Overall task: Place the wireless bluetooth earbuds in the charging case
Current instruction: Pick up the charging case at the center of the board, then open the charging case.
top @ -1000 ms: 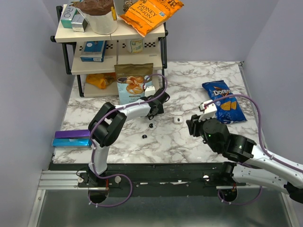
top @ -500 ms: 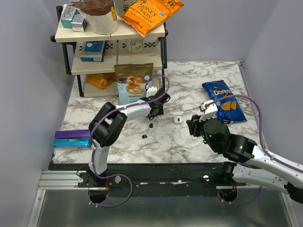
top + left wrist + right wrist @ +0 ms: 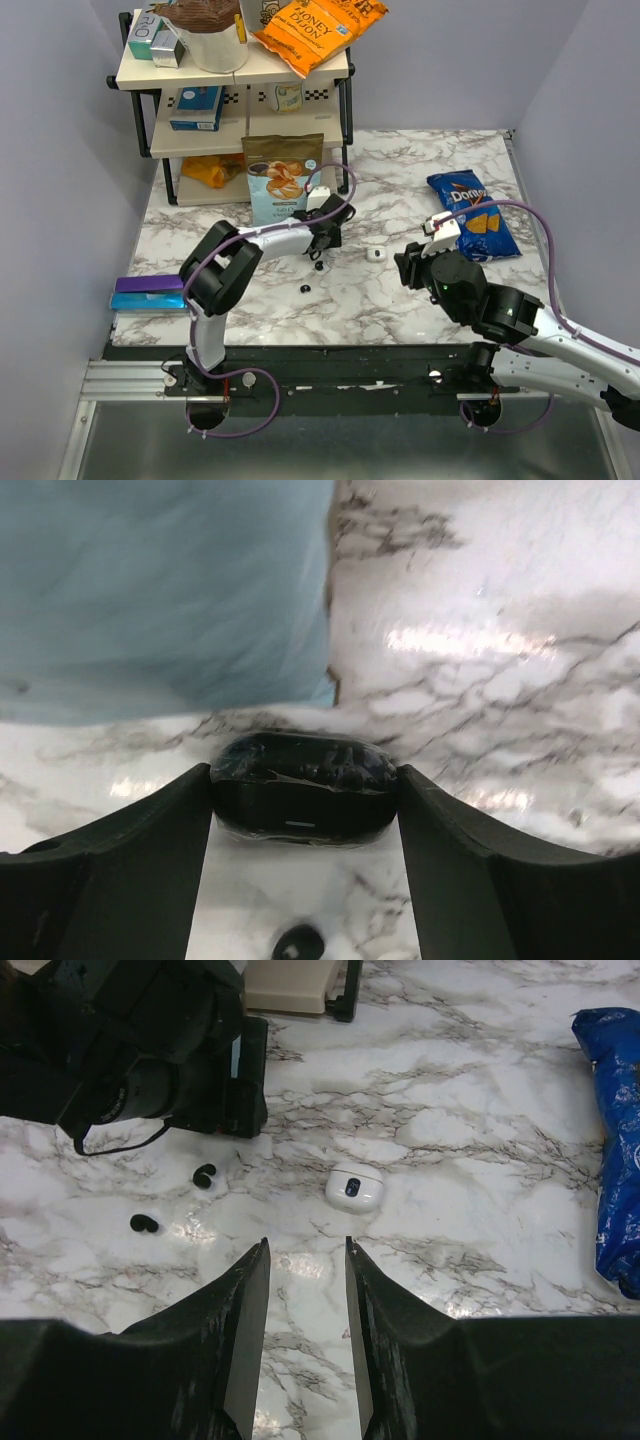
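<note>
My left gripper (image 3: 322, 243) is shut on the black oval charging case (image 3: 300, 785), which is held across its ends between both fingers (image 3: 140, 850), just above the marble. One tiny black earbud (image 3: 298, 943) lies on the table right below the case. In the top view the two earbuds (image 3: 318, 266) (image 3: 304, 288) lie just in front of the left gripper. The right wrist view shows them too (image 3: 205, 1175) (image 3: 144, 1223), beside the left gripper's black body (image 3: 150, 1050). My right gripper (image 3: 305, 1250) is open and empty, well above the table to the right of the earbuds (image 3: 408, 265).
A small white case (image 3: 375, 254) lies between the arms, also in the right wrist view (image 3: 354, 1186). A light-blue snack bag (image 3: 282, 175) stands behind the left gripper. A blue Doritos bag (image 3: 470, 214) lies at the right. A shelf rack (image 3: 235, 95) stands at the back left, and a purple box (image 3: 152, 292) at the left edge.
My left gripper has closed on the case. The right arm and the earbuds have not moved.
</note>
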